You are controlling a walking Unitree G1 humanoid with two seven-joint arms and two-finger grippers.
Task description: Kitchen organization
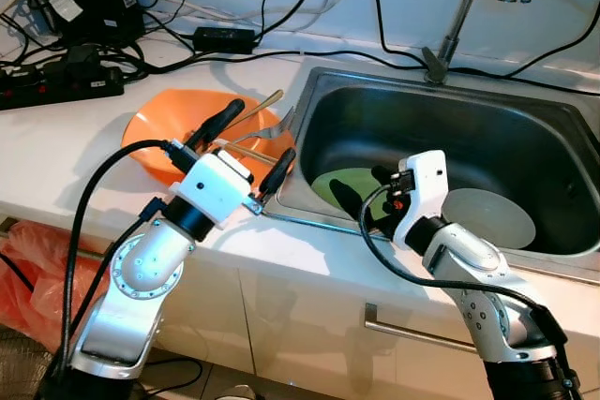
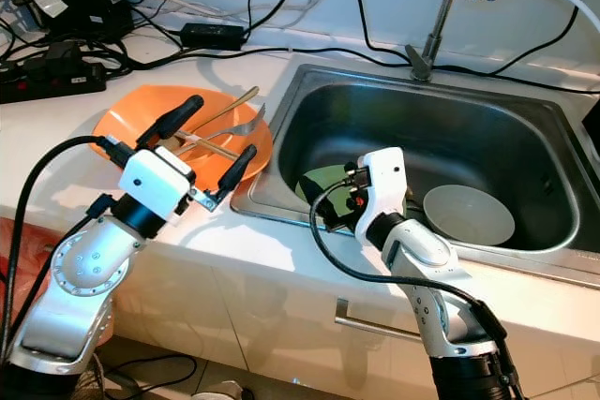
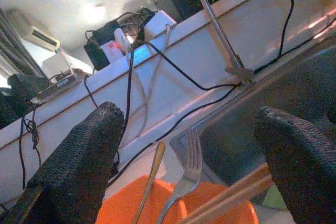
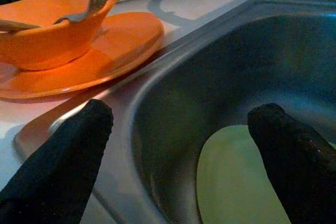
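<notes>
An orange bowl (image 4: 47, 40) stands on an orange plate (image 1: 155, 133) on the white counter, left of the sink. A fork (image 1: 272, 128), a thin metal handle (image 1: 267, 100) and wooden chopsticks (image 3: 231, 195) rest in the bowl. My left gripper (image 1: 261, 130) hovers open just above the bowl, its fingers straddling the utensils without touching them. In the steel sink (image 1: 450, 119) lie a green plate (image 1: 352, 183) and a pale bowl (image 1: 487, 217). My right gripper (image 1: 361, 186) is open, above the sink's front left edge over the green plate, and holds nothing.
A faucet (image 1: 459, 16) rises behind the sink. A black power strip (image 1: 56, 86), adapters and many cables crowd the back of the counter. An orange bag (image 1: 23, 269) lies on the floor at the left. A drawer handle (image 1: 412, 334) sits below the counter edge.
</notes>
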